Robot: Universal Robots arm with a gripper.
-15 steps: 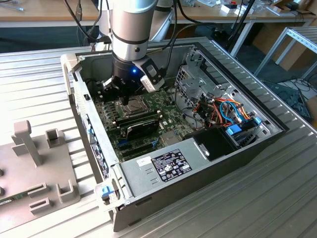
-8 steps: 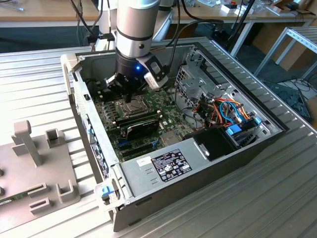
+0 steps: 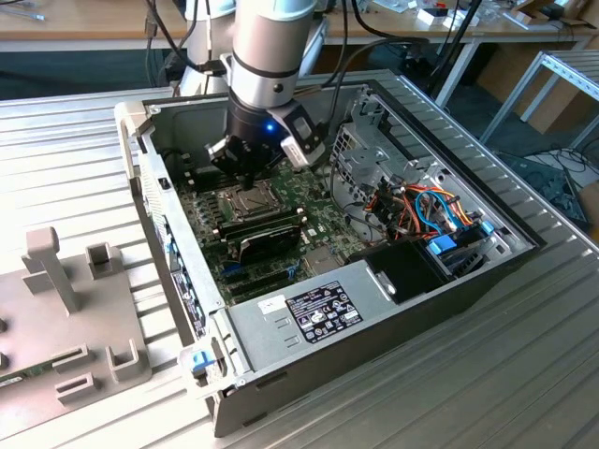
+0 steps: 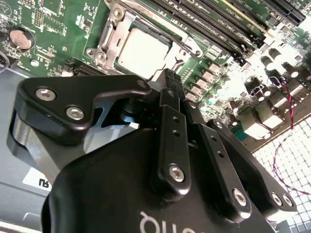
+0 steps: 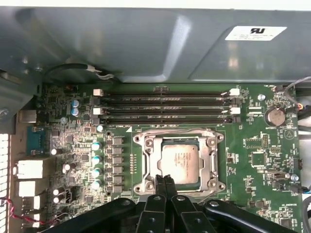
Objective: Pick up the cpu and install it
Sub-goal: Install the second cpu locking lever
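The cpu, a small silver-grey square, lies flat inside the metal socket frame on the green motherboard. In the second wrist view the cpu shows just beyond the fingertips. My gripper is shut with its two black fingers pressed together and nothing between them, hovering at the socket's edge. In the exterior view the gripper hangs low inside the open computer case, right above the socket and the cpu.
Several memory slots run beside the socket. A black card stands on the board near it. A drive cage with orange and blue cables fills the case's side at the exterior view's right. Grey fixtures stand outside the case.
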